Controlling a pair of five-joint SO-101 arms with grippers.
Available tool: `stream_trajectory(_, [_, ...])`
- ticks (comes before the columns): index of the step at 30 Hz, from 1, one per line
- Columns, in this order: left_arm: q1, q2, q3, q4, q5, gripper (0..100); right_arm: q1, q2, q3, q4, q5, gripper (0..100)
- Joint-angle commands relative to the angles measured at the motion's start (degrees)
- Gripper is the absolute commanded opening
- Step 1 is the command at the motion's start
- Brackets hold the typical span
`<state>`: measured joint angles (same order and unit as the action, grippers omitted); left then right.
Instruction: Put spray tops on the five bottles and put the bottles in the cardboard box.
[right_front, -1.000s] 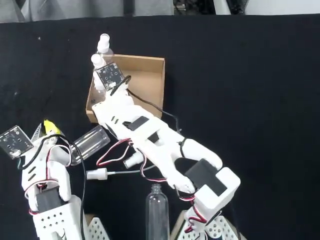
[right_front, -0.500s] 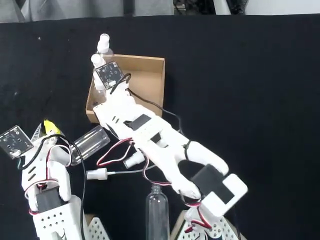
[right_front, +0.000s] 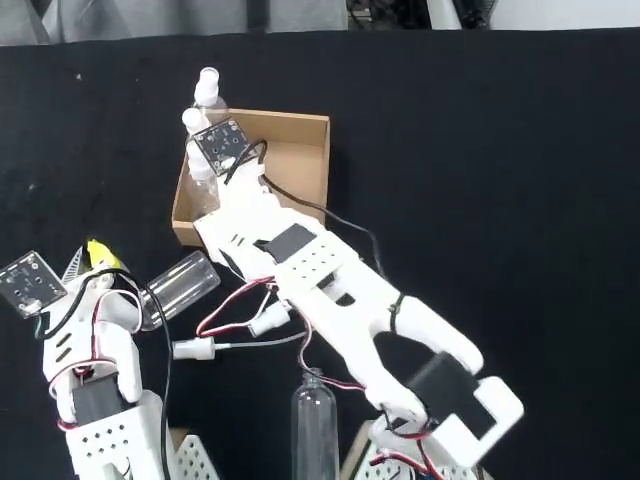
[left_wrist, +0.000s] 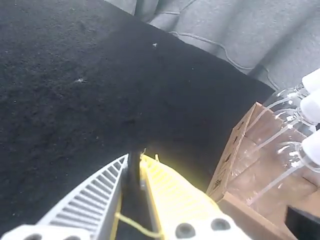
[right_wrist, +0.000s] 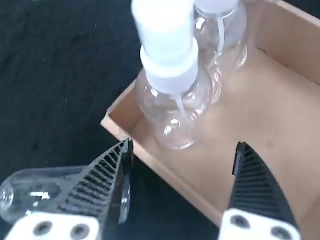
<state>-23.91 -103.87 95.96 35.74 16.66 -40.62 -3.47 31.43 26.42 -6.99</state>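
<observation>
The cardboard box (right_front: 300, 160) lies at the back of the table. Clear bottles with white spray tops (right_front: 207, 86) stand along its left wall. My right gripper (right_wrist: 184, 146) hangs open over that side, jaws wide apart, just above one capped bottle (right_wrist: 172, 107) without touching it; a second capped bottle (right_wrist: 226, 37) stands behind. A topless bottle (right_front: 180, 285) lies beside the box's near corner. Another topless bottle (right_front: 314, 425) lies on its side at the front edge. Two loose spray tops (right_front: 195, 349) (right_front: 268, 320) lie between the arms. My left gripper (left_wrist: 135, 160) is shut and holds nothing, low at the front left.
The right arm (right_front: 320, 275) stretches diagonally from the front right to the box, passing over the loose tops. The black cloth (right_front: 500, 200) right of the box is bare. Grey fabric (left_wrist: 240, 30) hangs behind the table.
The right arm's elbow and rear links have swung toward the lower right, while its wrist stayed over the box's left side. The left arm has not moved.
</observation>
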Motion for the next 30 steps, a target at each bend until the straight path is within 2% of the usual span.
stream_trajectory(1, [-2.86,-0.62,1.45,-1.67,-0.18,3,-0.88,-5.23,-1.89,3.78,-0.44,27.3])
stream_trajectory(16, [-3.56,-0.62,1.45,-1.76,-0.44,3,-0.79,-18.33,-1.89,21.63,-0.35,27.6])
stream_trajectory(23, [-3.65,-0.62,1.45,-1.76,-0.53,3,-0.79,-23.60,-1.89,29.27,8.09,27.6])
stream_trajectory(30, [-10.95,-0.62,1.45,-4.13,-0.53,3,-1.14,-27.91,-1.89,32.79,8.88,27.6])
